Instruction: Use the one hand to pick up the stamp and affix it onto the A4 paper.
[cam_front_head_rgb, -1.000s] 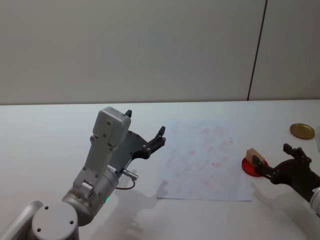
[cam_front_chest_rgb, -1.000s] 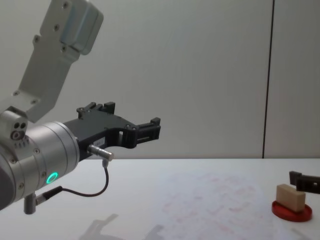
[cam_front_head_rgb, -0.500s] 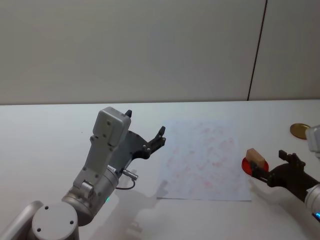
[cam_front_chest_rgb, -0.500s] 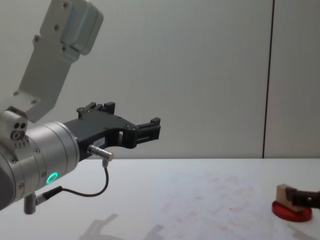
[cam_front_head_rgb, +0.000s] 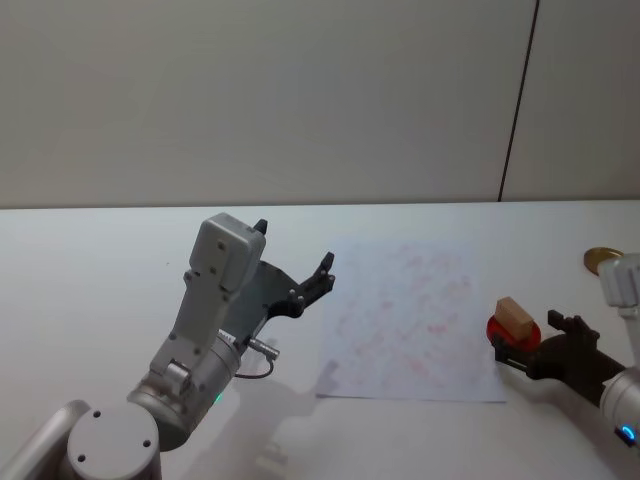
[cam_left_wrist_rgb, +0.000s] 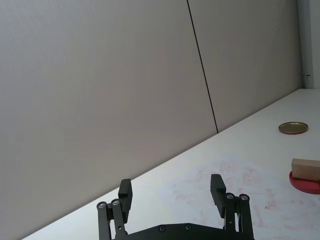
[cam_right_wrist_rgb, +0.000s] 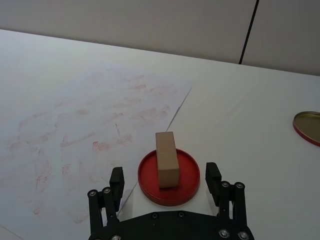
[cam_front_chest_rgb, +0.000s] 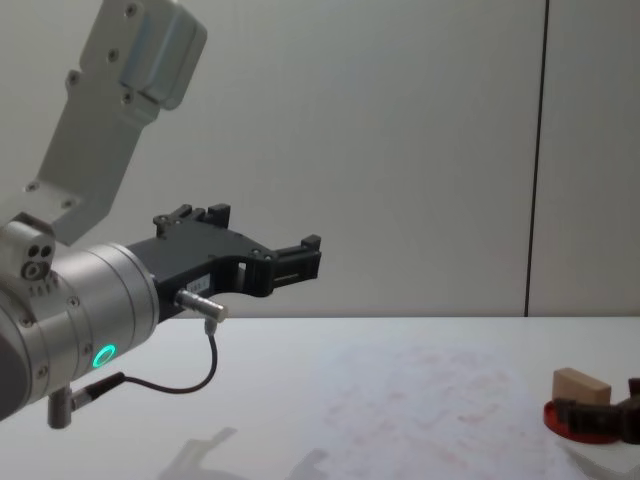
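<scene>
The stamp (cam_right_wrist_rgb: 166, 159), a small tan wooden block, lies on a flat red round disc (cam_right_wrist_rgb: 150, 179) just off the right edge of the A4 paper (cam_right_wrist_rgb: 85, 125), a white sheet with faint red marks. My right gripper (cam_right_wrist_rgb: 165, 171) is open and low over the table. Its fingers (cam_right_wrist_rgb: 116, 181) stand at either side of the disc's near rim, and the stamp lies just ahead between them, untouched. From the head, the stamp (cam_front_head_rgb: 515, 317) and right gripper (cam_front_head_rgb: 527, 338) sit at the right. My left gripper (cam_front_head_rgb: 298, 277) hangs open in the air left of the paper (cam_front_head_rgb: 410, 320).
A gold round lid (cam_front_head_rgb: 603, 258) lies on the white table beyond the right gripper, at the far right. The left arm's big silver body (cam_front_chest_rgb: 80, 310) takes up the near left side.
The right gripper has sunk toward the table and come level with the red disc, its fingers now flanking the disc. The stamp and the left arm have not moved.
</scene>
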